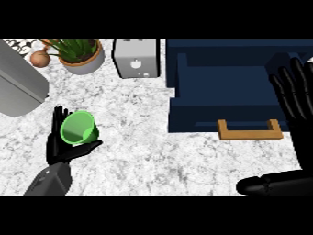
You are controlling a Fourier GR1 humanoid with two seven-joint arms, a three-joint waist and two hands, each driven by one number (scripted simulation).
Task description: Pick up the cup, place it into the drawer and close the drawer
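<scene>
Both hands are open: left hand (65,146) is beside the green cup (79,128) at 9 o'clock; right hand (306,103) spreads straight fingers at 3 o'clock.

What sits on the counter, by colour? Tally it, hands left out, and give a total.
Green: 1, the cup, beside the left robot hand
Dark blue: 1, the open drawer with its wooden handle
Grey or white: 3, the toaster, the potted plant, the big cylinder
Brown: 1, a small vase
Total: 6
</scene>
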